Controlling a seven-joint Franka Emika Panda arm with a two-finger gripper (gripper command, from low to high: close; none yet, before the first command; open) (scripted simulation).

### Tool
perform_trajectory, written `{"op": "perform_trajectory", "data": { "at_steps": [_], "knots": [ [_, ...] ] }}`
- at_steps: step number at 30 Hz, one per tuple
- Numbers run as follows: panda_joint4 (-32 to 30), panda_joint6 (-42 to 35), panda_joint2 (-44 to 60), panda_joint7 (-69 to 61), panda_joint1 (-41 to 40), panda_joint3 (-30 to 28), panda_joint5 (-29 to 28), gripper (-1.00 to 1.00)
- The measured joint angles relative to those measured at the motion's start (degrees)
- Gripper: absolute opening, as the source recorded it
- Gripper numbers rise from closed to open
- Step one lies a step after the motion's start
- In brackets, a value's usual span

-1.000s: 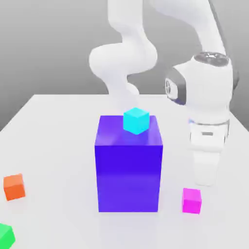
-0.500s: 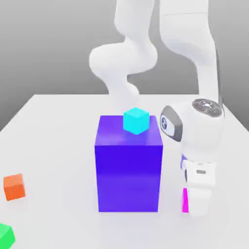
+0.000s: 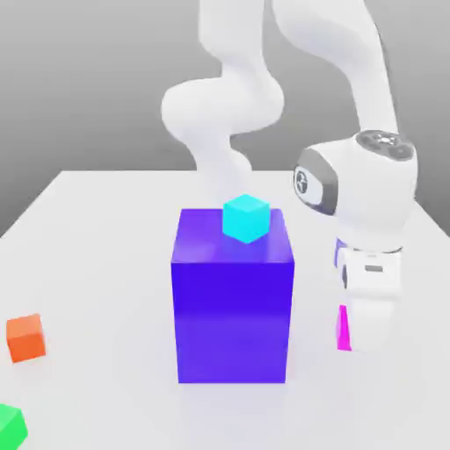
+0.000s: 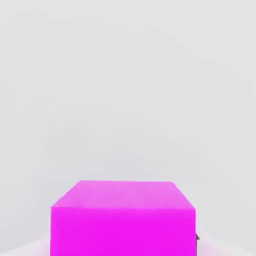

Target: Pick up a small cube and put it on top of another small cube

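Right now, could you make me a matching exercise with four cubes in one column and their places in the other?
Things:
1. cyan cube
2. magenta cube
3. orange cube
4. green cube

Places:
A. under the gripper
B. bottom corner, exterior view's left
C. on the blue-violet block
D. on the table, exterior view's left edge

Pairs: 1-C, 2-A, 3-D, 4-B

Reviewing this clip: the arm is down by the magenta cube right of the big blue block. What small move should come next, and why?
Probably a straight lift. In the exterior view the gripper hangs at the magenta cube, which sits right under the hand camera. The cyan cube it would likely go on sits atop the tall blue block, so the cube needs height before any sideways travel.
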Motion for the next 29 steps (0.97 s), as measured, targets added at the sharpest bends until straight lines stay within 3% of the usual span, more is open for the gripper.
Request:
{"op": "perform_trajectory", "data": {
  "at_steps": [10,21,24,25,29],
  "knots": [
    [12.09,-9.16,5.95,-3.94,-12.31,-6.99,10.20,-1.00],
    [25.21,-16.11,12.45,-3.91,-28.19,-21.81,10.50,-1.00],
    [29.49,-13.54,19.37,-6.35,-33.93,-21.73,14.43,-1.00],
    [30.05,-12.34,21.22,-7.15,-35.07,-20.99,15.65,1.00],
    [30.05,-12.34,21.22,-7.15,-35.07,-20.99,15.65,1.00]
  ]
}}
